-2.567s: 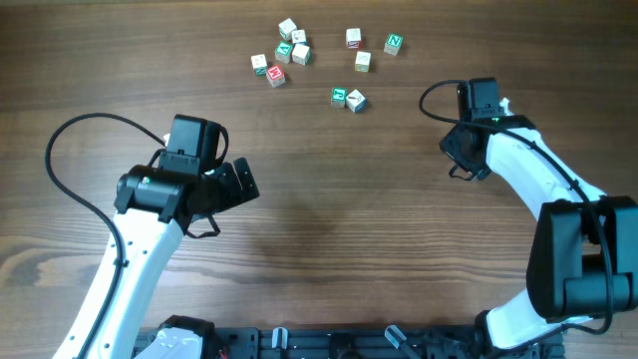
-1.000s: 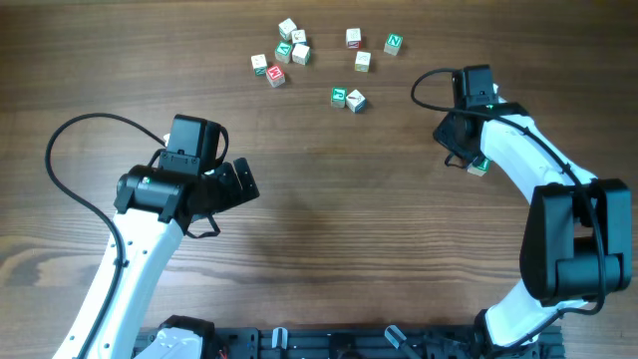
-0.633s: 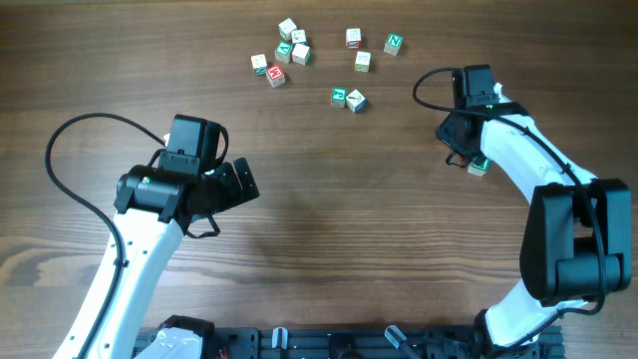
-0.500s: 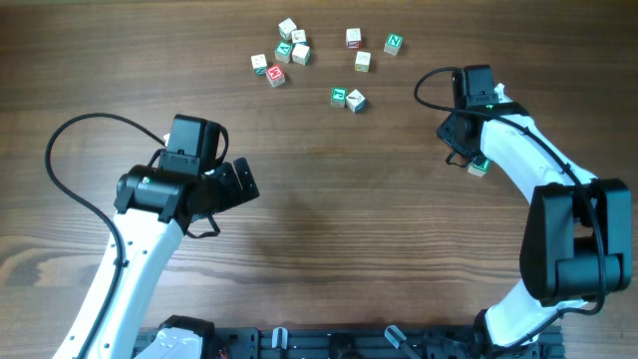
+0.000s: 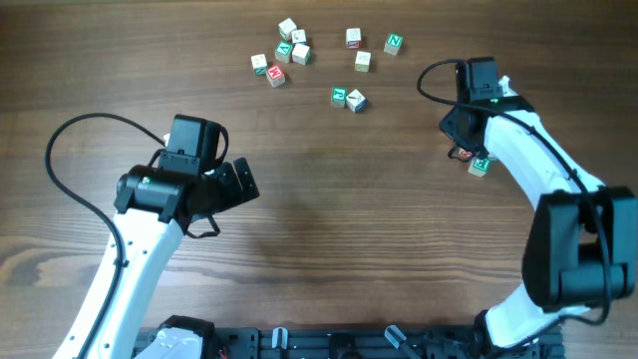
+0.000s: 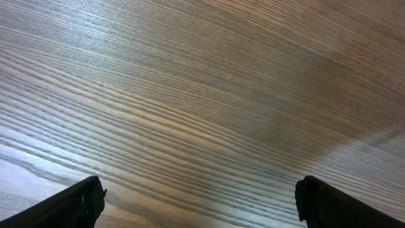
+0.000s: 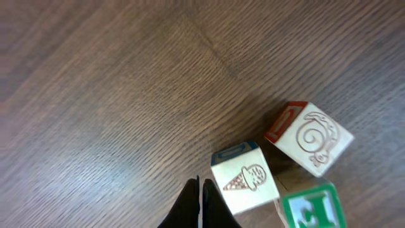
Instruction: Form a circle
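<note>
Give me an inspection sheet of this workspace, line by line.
Surface: wood-grain table.
Job's things: three-cube group by the right arm, close together, no ring formed.
Clutter: loose cubes scattered at the far side.
Pincers: left pincer open over bare wood; right pincer shut, empty, tips beside the ice-cream cube.
Cables: left cable and right cable loop clear of the cubes.
Surroundings: black base hardware at the near edge.
</note>
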You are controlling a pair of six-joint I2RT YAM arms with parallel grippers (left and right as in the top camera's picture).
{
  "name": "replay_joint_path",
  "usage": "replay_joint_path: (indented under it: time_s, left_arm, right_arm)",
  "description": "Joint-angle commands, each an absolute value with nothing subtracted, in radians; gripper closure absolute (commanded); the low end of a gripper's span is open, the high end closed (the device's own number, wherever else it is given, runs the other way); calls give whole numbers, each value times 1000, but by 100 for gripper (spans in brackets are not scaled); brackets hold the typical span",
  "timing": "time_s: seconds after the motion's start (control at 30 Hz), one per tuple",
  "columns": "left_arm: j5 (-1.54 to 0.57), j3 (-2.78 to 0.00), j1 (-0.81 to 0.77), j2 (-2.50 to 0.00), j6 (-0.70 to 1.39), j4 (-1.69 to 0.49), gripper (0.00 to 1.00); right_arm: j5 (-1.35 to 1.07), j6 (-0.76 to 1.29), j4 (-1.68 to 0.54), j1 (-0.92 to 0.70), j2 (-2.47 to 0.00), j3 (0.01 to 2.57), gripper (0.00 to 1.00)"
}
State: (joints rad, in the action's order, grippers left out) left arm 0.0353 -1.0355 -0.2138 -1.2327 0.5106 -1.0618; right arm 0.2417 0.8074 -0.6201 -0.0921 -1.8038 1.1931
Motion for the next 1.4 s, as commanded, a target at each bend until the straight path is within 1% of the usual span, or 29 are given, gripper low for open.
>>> replay_joint_path:
  time_s: [0.0, 0.07, 0.17, 0.4, 0.67, 1.37]
  left_arm:
    - [31, -1034, -206, -1230, 506, -1061, 0]
    - [31, -1034, -206, -1230, 506, -1061, 0]
    - [31, -1034, -206, -1230, 506, -1061, 0]
    - [31, -1034, -206, -1230, 506, -1061, 0]
    - [31, -1034, -206, -1230, 506, -1061, 0]
    - [31, -1034, -206, -1230, 506, -1061, 0]
  right_arm:
    - [281, 814, -609, -89, -1745, 1217, 95]
    - [269, 758, -539, -83, -1796, 1217, 95]
    - [246, 744, -516, -78, -1861, 1217, 95]
    - [200, 733, -516, -72, -1908, 1217, 95]
    - [187, 726, -552, -72, -1909, 1217, 95]
    - [255, 815, -582, -72, -1909, 1217, 95]
